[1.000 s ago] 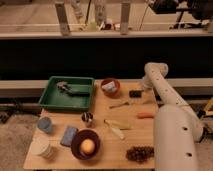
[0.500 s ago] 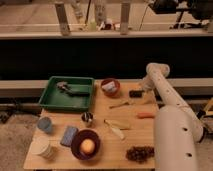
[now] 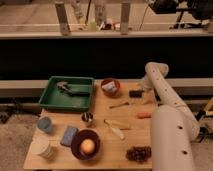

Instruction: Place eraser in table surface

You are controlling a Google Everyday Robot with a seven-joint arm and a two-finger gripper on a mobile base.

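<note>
The eraser [image 3: 134,93] is a small black block at the far right part of the table surface [image 3: 102,107], just right of the small red bowl [image 3: 110,87]. My gripper [image 3: 141,92] is at the end of the white arm [image 3: 165,100], which reaches up from the lower right and bends down at the table's far edge. The gripper is right against the eraser's right side, low over the wood. The eraser rests on the wood and is not held.
A green tray [image 3: 67,95] with a dark tool stands at the far left. A blue sponge [image 3: 68,135], a dark bowl with an orange fruit [image 3: 86,145], cups [image 3: 44,124], a banana [image 3: 115,129], a carrot [image 3: 144,115] and grapes [image 3: 138,152] lie nearer.
</note>
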